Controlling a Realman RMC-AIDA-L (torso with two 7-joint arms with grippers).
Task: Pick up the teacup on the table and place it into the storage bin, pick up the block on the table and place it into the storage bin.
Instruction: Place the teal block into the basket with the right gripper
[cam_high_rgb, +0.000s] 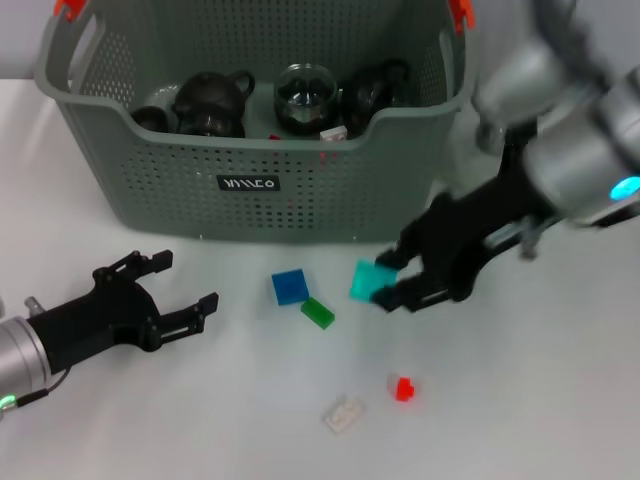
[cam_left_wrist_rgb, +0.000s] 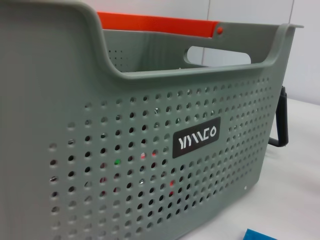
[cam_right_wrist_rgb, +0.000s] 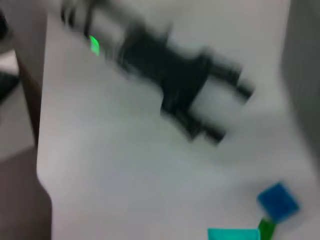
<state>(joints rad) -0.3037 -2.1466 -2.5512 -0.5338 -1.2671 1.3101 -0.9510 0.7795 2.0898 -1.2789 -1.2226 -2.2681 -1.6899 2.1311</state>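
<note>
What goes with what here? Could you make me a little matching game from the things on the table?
Things:
1. teal block
2. blue block
3. red block
4. dark teapot

Places:
A. inside the storage bin
B. between the right gripper's fingers
C. on the table beside the green block
D. on the table next to the clear block

Pairs: 1-B, 2-C, 3-D, 4-A
</note>
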